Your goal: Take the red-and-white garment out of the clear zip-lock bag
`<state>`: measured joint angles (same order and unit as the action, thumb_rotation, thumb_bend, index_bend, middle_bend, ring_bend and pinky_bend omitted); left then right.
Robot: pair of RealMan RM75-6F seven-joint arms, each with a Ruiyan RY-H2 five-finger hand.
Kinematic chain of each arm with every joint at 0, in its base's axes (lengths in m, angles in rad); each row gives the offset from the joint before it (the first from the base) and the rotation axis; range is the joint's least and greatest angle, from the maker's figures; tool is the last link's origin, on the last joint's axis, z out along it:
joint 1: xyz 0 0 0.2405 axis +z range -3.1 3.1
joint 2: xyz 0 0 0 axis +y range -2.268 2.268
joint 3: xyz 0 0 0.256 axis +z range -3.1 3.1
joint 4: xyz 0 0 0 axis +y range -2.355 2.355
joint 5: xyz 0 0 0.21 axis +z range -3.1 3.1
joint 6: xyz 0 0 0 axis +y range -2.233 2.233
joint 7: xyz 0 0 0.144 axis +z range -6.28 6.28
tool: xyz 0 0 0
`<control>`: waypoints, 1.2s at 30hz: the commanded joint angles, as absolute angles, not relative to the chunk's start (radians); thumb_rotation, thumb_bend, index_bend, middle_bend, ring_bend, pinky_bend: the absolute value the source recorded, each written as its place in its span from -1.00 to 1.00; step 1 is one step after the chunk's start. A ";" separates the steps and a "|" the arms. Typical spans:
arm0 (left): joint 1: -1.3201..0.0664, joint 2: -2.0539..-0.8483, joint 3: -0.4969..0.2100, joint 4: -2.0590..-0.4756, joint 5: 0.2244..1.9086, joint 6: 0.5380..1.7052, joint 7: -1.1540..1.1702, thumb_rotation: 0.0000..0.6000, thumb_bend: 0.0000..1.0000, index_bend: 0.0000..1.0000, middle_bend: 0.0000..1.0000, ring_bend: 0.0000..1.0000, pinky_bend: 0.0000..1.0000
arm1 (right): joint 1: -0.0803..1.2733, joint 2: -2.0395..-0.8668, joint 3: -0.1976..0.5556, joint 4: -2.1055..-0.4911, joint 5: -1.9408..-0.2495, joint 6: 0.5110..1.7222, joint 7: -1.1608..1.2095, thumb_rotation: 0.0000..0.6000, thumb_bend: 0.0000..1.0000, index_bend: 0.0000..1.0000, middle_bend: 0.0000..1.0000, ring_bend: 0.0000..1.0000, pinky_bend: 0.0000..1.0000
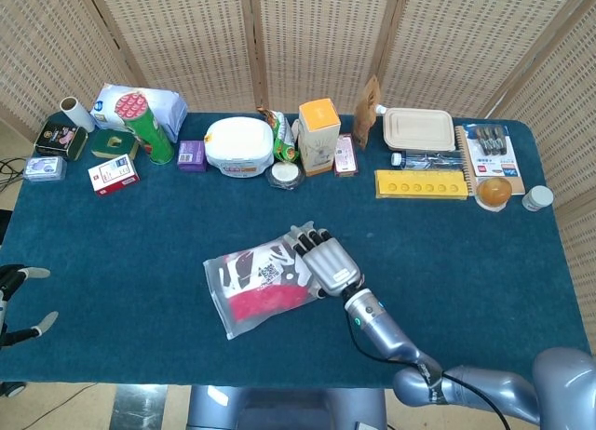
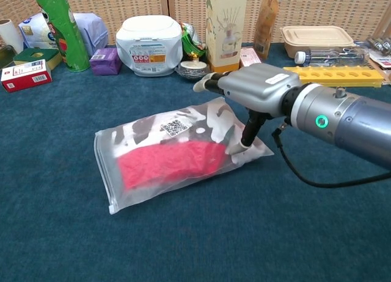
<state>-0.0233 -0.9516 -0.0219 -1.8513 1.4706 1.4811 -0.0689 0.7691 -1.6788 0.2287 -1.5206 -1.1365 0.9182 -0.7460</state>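
Chest view, clear zip-lock bag (image 2: 177, 157) lying askew, red-and-white garment (image 2: 168, 163) inside

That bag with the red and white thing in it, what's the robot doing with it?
The right robot hand rests on the right end of the clear zip-lock bag, thumb pressed against it. The bag lies askew on the blue table with the red-and-white garment inside. The left robot hand waits open at the table's edge.

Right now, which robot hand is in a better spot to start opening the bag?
Probably the right hand. It already rests on the clear zip-lock bag, at the end nearer that arm. The left hand sits far off at the table's edge, holding nothing.
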 commanded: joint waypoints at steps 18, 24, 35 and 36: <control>0.016 -0.950 -0.001 -1.801 1.471 1.515 -0.140 0.95 -0.58 -0.37 -0.35 -0.59 -0.60 | 1.138 -1.554 0.192 -1.744 -0.580 0.806 -1.101 0.74 -0.88 -1.00 -0.88 -0.74 -0.67; 0.029 -0.949 0.003 -1.773 1.465 1.525 -0.173 0.96 -0.58 -0.37 -0.35 -0.59 -0.60 | 1.249 -1.606 0.155 -1.669 -0.439 0.823 -1.141 0.73 -0.87 -1.00 -0.86 -0.75 -0.70; 0.037 -0.954 0.003 -1.757 1.456 1.520 -0.189 0.95 -0.59 -0.37 -0.35 -0.59 -0.60 | 1.312 -1.660 0.118 -1.554 -0.429 0.798 -1.078 0.74 -0.79 -0.71 -0.51 -0.41 -0.43; 0.037 -0.954 0.003 -1.757 1.456 1.520 -0.188 0.96 -0.59 -0.37 -0.35 -0.59 -0.60 | 1.310 -1.663 0.117 -1.548 -0.440 0.796 -1.066 0.74 -0.78 -0.56 -0.41 -0.28 -0.33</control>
